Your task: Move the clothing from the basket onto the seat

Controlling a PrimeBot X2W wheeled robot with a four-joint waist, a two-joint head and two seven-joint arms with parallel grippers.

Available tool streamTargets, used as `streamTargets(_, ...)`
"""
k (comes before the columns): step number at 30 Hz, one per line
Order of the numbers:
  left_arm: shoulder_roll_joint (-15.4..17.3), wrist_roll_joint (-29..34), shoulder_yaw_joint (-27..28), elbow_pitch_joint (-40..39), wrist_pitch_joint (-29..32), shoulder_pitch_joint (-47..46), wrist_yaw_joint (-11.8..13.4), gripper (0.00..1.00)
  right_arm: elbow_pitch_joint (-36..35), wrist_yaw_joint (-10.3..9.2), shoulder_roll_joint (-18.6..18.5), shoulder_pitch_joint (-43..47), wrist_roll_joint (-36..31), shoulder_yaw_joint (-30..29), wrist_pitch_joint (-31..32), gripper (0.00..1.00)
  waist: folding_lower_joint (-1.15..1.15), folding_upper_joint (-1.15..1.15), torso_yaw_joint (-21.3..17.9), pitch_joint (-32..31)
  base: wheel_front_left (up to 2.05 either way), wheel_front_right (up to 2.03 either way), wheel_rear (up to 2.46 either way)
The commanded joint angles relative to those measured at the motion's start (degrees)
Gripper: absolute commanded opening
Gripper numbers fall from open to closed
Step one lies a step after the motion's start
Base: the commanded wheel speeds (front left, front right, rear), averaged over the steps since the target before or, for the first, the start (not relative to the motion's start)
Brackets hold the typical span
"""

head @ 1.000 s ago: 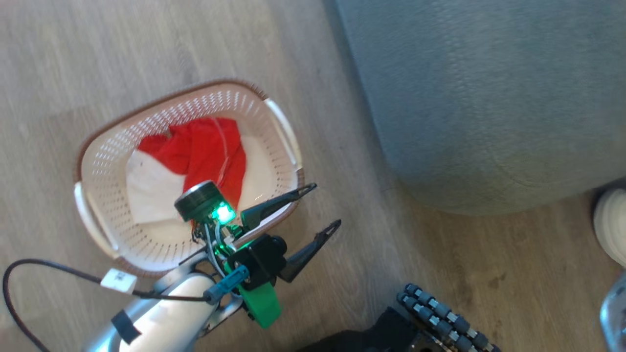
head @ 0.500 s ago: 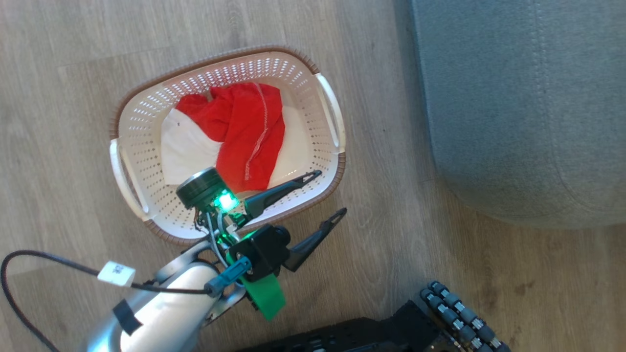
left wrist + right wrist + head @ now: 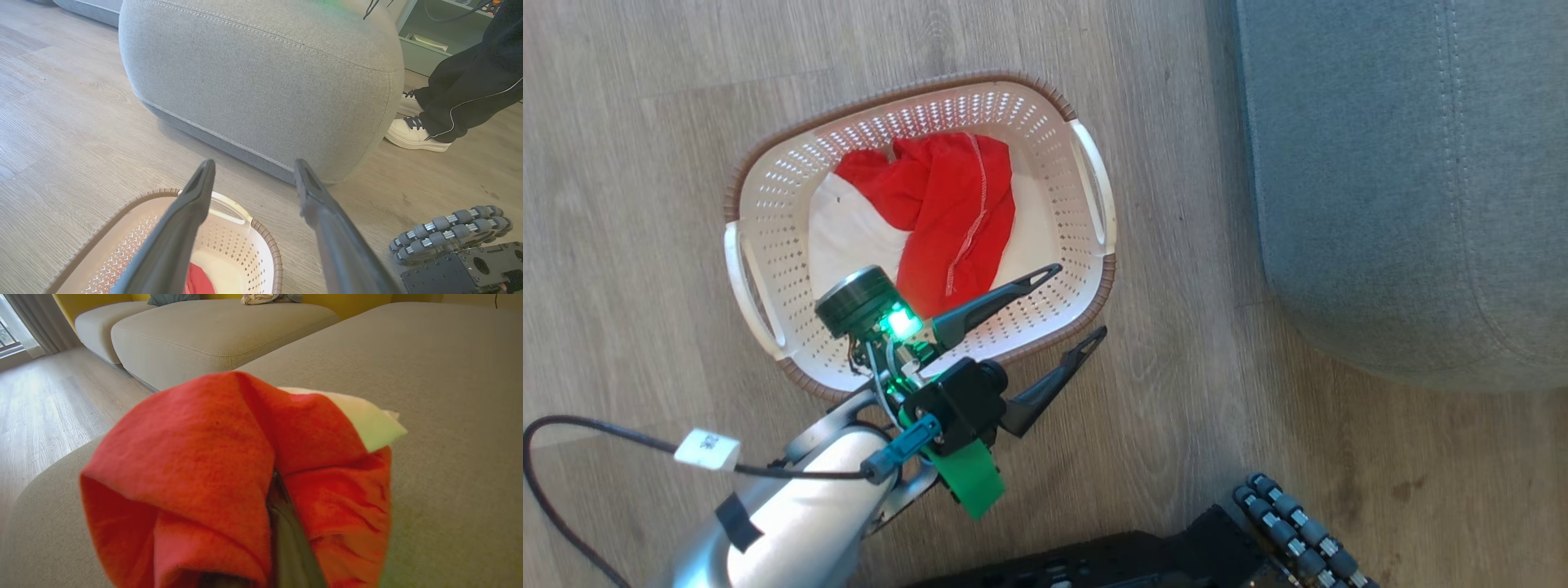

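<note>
Head view: left tool released, hovering at 5 o'clock rim of basket, red garment inside, seat at 3 o'clock; right tool clenched on second garment over seat.

Cream perforated plastic basket with a brown rim, on a wood-plank floor, holding a crumpled red-and-white fabric garment. The left gripper, fingers spread, straddles the basket's near rim. A large grey upholstered seat lies to the right.

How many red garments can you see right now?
2. One red garment lies in the basket; the other garment is clamped in the right gripper over the seat. More may hide underneath.
</note>
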Motion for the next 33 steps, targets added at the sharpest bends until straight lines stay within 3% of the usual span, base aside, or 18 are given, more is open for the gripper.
streamTargets(1, -0.1, 0.3, 1.8, -1.7, -0.3, 0.0, -0.1, 1.00, -2.0, -0.01, -1.9, -0.9, -1.8, -0.9, -0.3, 1.00, 0.00, 0.00, 0.0, -0.3, 0.00, 0.00, 0.00)
streamTargets(13, -3.3, -0.2, 1.3, -0.3, -0.3, 1.1, -0.1, 1.00, -3.0, -0.01, -0.6, 1.7, -7.3, -4.7, -0.4, 1.00, 0.00, 0.00, 0.1, -6.7, 0.00, 0.00, 0.00)
streamTargets(21, -6.8, -0.2, 2.3, 1.8, -0.3, 3.4, -0.1, 1.00, -3.9, -0.01, 0.4, 6.2, -7.4, -0.9, -0.4, 1.00, 0.00, 0.00, 0.3, -15.0, 0.00, 0.00, 0.00)
streamTargets(29, -10.3, 0.2, 6.4, 3.8, -0.3, 7.7, 0.0, 1.00, -7.5, -0.01, 2.1, 11.3, 0.3, 8.0, -0.4, 1.00, 0.00, 0.00, 0.7, -23.3, 0.00, 0.00, 0.00)
streamTargets(33, -12.5, -0.4, 10.6, 5.2, -0.3, 10.0, 1.1, 1.00, -12.6, -0.01, 5.0, 15.3, 11.9, 17.2, 1.1, 1.00, 0.00, 0.00, 1.6, -26.7, 0.00, 0.00, 0.00)
